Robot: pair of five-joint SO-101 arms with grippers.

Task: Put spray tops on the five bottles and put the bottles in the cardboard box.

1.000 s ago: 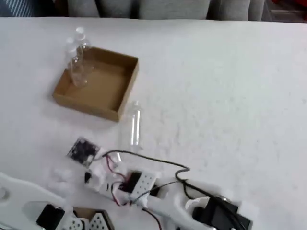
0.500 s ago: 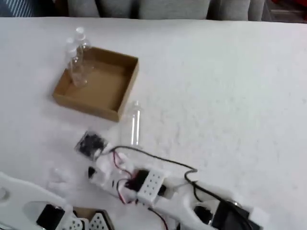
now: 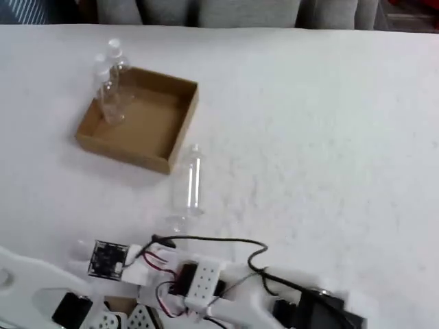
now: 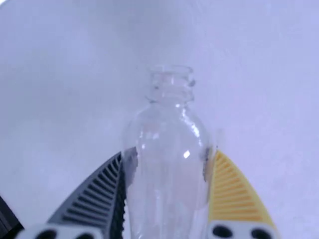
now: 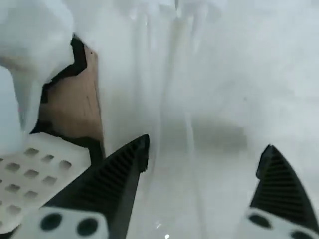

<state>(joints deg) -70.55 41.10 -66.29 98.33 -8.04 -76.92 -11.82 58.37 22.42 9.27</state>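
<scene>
While the left gripper [image 4: 169, 156] clamps an uncapped bottle [image 4: 168, 119] and the right gripper [image 5: 207, 144] gapes wide, another bottle [image 3: 193, 178] sits just beside the box [image 3: 123, 151], which holds two topped bottles [image 3: 110, 96] upright in one corner.

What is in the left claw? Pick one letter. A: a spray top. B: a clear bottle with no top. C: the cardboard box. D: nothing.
B: the left claw grips a clear bottle on both sides, its threaded neck bare.
</scene>
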